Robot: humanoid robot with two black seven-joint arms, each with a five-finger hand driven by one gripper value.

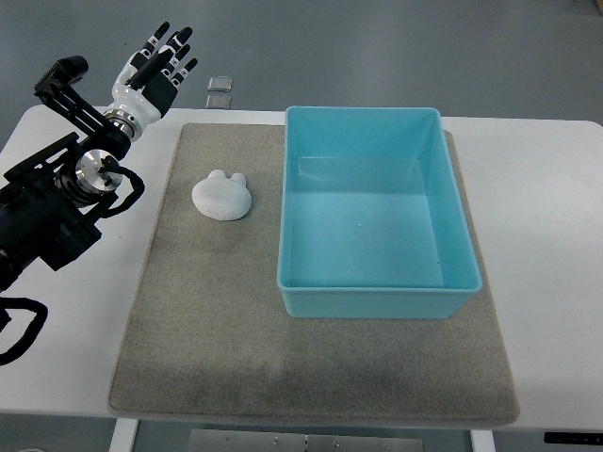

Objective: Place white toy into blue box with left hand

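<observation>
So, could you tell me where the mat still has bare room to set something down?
Bare: the mat's wide near strip below the box, and its left side around the toy. Crowded: the thin right margin beside the box.

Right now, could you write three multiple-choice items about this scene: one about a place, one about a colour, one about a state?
1. Where does the white toy lie?
A. inside the box
B. on the grey mat, left of the box
C. in the hand

2. What colour is the box?
A. red
B. green
C. blue

3. What is the state of the left hand?
A. open, holding nothing
B. closed on the toy
C. inside the box

Answers: 1 B, the toy rests on the mat beside the box; 2 C, its walls are light blue; 3 A, fingers are spread, away from the toy.
</observation>
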